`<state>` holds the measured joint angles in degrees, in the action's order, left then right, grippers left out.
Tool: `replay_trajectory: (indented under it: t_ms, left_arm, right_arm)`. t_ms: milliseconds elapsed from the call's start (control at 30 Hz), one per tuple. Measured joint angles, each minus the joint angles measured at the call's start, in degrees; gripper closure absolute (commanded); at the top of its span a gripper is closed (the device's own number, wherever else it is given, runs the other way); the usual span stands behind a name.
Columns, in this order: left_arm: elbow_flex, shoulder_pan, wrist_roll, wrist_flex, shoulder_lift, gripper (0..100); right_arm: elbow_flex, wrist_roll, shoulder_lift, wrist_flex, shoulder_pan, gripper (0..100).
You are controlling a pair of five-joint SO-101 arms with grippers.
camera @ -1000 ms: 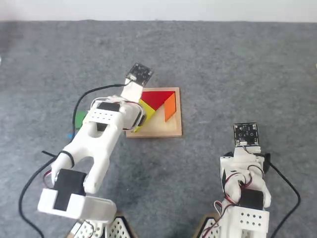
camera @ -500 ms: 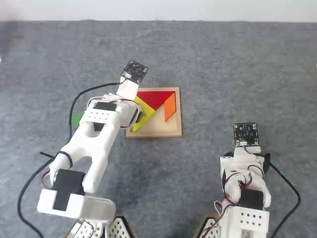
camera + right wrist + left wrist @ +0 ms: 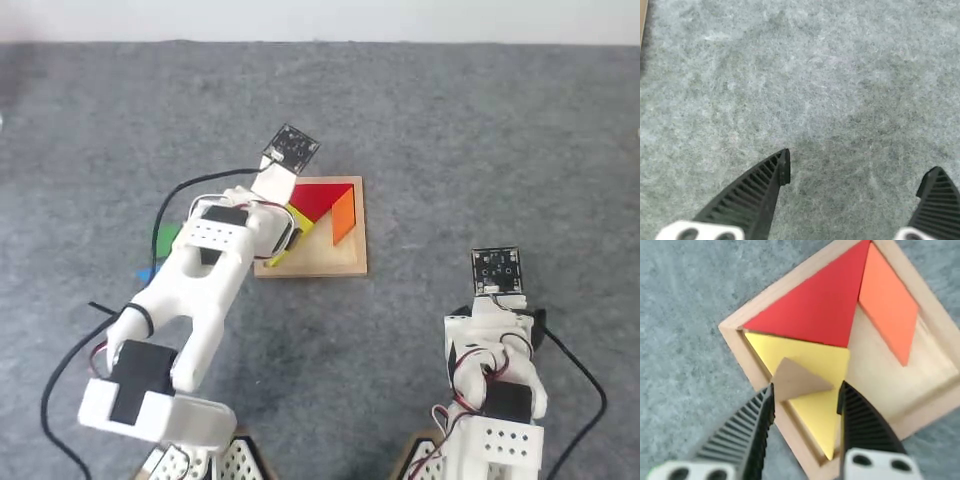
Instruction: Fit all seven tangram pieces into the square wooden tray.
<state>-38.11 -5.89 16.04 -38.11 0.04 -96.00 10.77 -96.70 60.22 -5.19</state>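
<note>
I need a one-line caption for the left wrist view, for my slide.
Left gripper holds a tan triangle over the yellow triangle in the wooden tray.

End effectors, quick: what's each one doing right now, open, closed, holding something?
Left end effector: closed on the small tan triangle.
Right end effector: open, holding nothing.

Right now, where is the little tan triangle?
In the left wrist view the tan triangle is held in the left pincer, over the yellow triangle in the wooden tray.
</note>
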Motion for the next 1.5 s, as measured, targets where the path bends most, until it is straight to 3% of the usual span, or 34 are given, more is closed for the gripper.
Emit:
replay_trajectory:
  t_ms: [267, 667, 833, 967, 1033, 1167, 1300, 1500]
  left_arm:
    - [9.9, 0.0, 1.1, -0.9, 10.2, 82]
    - [20.8, 0.3, 1.3, -4.0, 13.5, 82]
    - [20.8, 5.0, 3.6, -11.3, 12.3, 82]
    - [12.0, 5.5, 4.9, -13.2, 2.8, 81]
    - [3.8, 5.5, 7.4, -10.7, -5.4, 81]
    - [-13.5, 8.6, 7.6, 5.1, -20.4, 77]
    - [-10.8, 8.3, 4.6, 6.8, -19.9, 77]
    - [-2.3, 7.7, 4.3, 6.6, -6.3, 77]
  right_arm:
    - [0.0, 0.0, 0.0, 0.0, 0.0, 59.7]
    - [0.0, 0.0, 0.0, 0.0, 0.0, 59.7]
    - [0.0, 0.0, 0.0, 0.0, 0.0, 59.7]
    - [0.0, 0.0, 0.0, 0.0, 0.0, 59.7]
    - [0.0, 0.0, 0.0, 0.0, 0.0, 59.7]
    - [0.0, 0.0, 0.0, 0.0, 0.0, 59.7]
    - [0.0, 0.0, 0.0, 0.0, 0.0, 59.7]
    - [0.0, 0.0, 0.0, 0.0, 0.0, 59.7]
